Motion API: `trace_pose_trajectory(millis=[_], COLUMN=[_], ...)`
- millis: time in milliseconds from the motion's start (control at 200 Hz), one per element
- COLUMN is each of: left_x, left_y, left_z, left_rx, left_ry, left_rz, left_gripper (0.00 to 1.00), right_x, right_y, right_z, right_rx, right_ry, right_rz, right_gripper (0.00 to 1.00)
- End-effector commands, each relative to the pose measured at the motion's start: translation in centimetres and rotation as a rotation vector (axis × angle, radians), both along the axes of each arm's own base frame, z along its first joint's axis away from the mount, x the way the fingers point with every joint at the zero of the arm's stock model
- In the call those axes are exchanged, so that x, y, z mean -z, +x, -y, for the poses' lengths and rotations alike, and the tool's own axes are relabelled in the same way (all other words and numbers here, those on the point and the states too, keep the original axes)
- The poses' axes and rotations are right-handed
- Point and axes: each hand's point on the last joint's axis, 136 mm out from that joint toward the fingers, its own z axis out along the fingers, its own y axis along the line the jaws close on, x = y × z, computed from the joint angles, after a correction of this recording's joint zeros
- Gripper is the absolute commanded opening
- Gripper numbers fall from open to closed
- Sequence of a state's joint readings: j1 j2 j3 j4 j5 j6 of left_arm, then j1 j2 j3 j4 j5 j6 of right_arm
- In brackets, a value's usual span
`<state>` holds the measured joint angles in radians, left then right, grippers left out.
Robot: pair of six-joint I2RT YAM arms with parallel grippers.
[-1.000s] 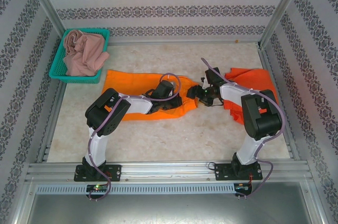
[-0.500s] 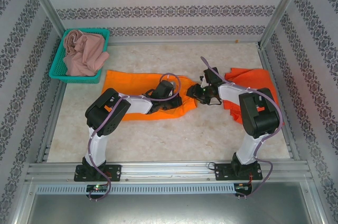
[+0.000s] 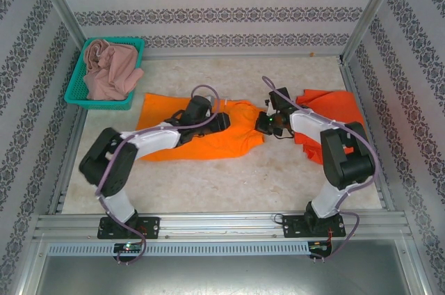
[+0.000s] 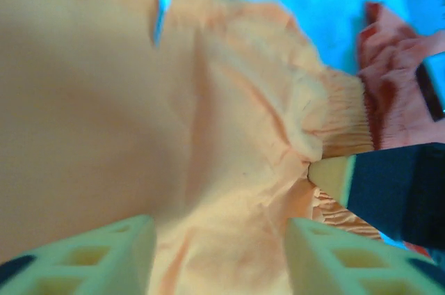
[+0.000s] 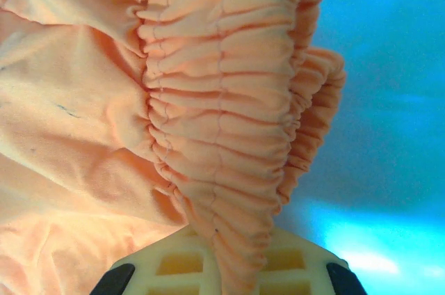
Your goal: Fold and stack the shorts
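Two shifts, left gripper (image 3: 221,121) opened, right gripper (image 3: 263,122) pinching bright orange shorts (image 3: 224,143)

Top external: fixed, high behind the arm bases (image 3: 128,225), looking down and forward over the whole table (image 3: 208,177). Bases sit at the bottom edge, back wall (image 3: 222,10) at the top.
Left wrist: looks out past the left gripper (image 4: 219,246), very near, low over the bright orange shorts (image 4: 139,135).
Right wrist: nearer still, looks past the right gripper (image 5: 221,264) onto that garment's waistband (image 5: 222,100).
All three share this waistband end. Top and left wrist also share the red-orange shorts (image 4: 396,79).
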<state>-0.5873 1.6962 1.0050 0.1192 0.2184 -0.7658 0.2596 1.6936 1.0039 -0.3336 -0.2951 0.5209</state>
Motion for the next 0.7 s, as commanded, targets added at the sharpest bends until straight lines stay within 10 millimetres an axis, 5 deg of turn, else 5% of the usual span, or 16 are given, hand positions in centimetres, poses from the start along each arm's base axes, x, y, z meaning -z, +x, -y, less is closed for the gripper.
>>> trace_pose_trajectory(millis=[0, 145, 325, 694], left_x=[-2.4, -3.7, -3.8, -2.9], left_y=[-0.8, -2.0, -3.2, -5.2], left_z=[-3.2, -5.9, -7.4, -9.4], left_rx=[-0.042, -0.09, -0.108, -0.148], left_ry=[0.07, 0.071, 0.077, 0.09], left_rz=[0.068, 0.109, 0.129, 0.125], left_gripper=[0.65, 0.82, 0.94, 1.0], right_x=[-3.2, -7.2, -11.9, -18.1], right_y=[-1.0, -2.2, -2.6, -0.5], right_z=[5.1, 10.6, 14.7, 15.9], right_rx=[-0.008, -0.005, -0.03, -0.027], right_ry=[-0.188, -0.335, -0.52, -0.637], right_rz=[0.02, 0.017, 0.056, 0.108], right_gripper=[0.0, 0.0, 0.0, 0.0])
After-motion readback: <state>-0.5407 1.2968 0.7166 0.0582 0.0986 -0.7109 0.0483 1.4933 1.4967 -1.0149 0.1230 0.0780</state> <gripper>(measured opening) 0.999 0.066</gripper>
